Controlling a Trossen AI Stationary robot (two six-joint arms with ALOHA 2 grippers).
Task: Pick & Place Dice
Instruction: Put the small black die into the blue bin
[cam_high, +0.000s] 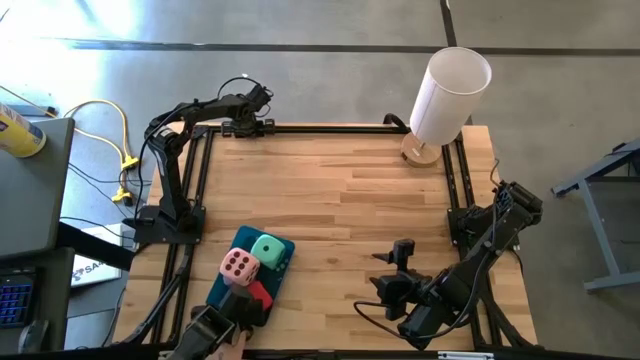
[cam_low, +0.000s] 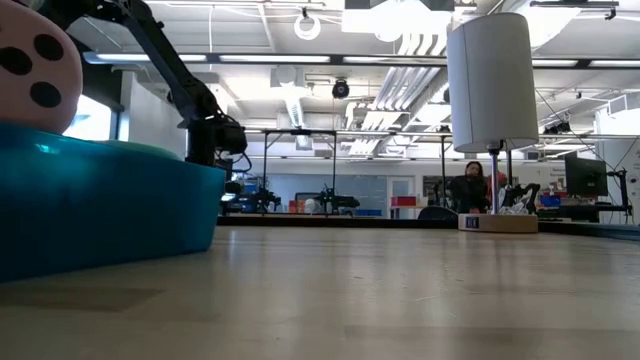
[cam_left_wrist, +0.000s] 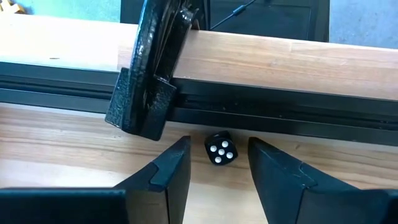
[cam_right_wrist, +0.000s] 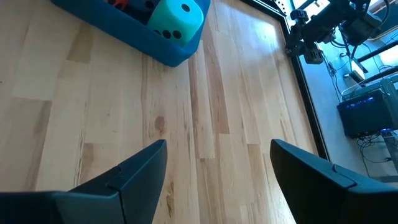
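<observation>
Meanwhile left tool (cam_left_wrist: 219, 163) (jaws parted, empty) straddles small black die (cam_left_wrist: 221, 149) beside table edge rail (cam_left_wrist: 280, 112).

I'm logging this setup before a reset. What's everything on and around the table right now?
Foam dice: three seen, in the tray: green die, pink die, red die.
Tray: one, teal, table's near left.
Small die: one, black with white pips, far edge, between the left hand's fingers, untouched.
Cylinder: one, white, far right corner.
Table: one, light wood.
Left hand: open, far edge.
Right hand: open, empty, near right.
</observation>
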